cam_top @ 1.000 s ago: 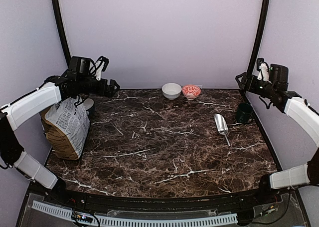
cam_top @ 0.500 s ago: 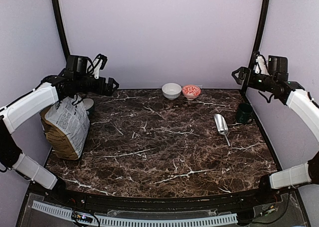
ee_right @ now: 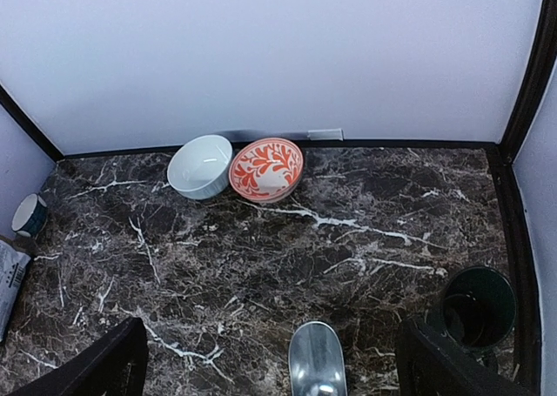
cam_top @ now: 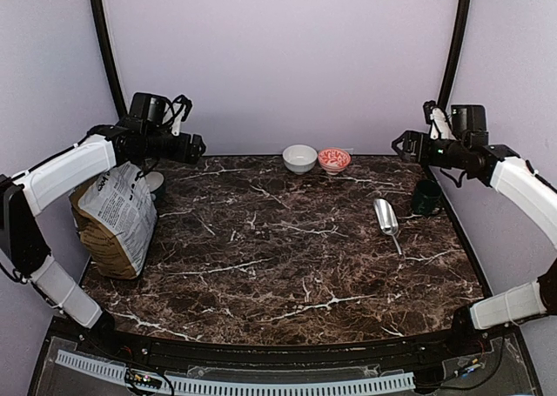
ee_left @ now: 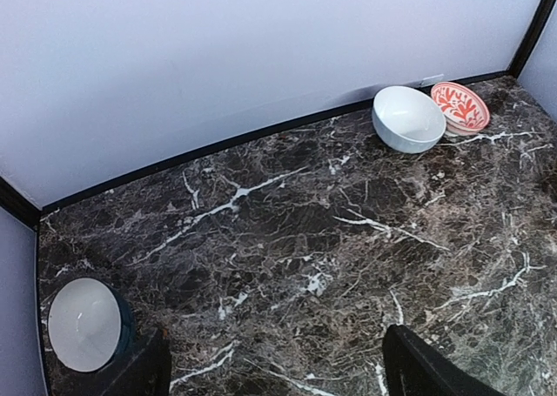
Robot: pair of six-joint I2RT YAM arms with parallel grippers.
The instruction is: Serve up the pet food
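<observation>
The pet food sack (cam_top: 117,222), a crumpled tan paper bag with a white printed front, stands at the table's left edge. A corner of it shows in the right wrist view (ee_right: 9,274). My left gripper (cam_top: 198,146) is open and empty, held high above the back left of the table, above and behind the sack; in its wrist view (ee_left: 278,374) only marble lies between the fingers. My right gripper (cam_top: 399,144) is open and empty, high at the back right. In its wrist view (ee_right: 271,344) the silver scoop (ee_right: 315,361) lies below it.
A white bowl (cam_top: 299,158) and a pink patterned bowl (cam_top: 334,159) sit together at the back wall. The scoop (cam_top: 386,218) lies right of centre. A dark green cup (cam_top: 426,198) stands at the right edge. A small teal cup (ee_left: 85,324) stands behind the sack.
My right gripper has swung left, toward the table's middle, and stays high. My left wrist has shifted a little right and turned; its gripper tip stays in nearly the same place. Nothing on the table moved.
</observation>
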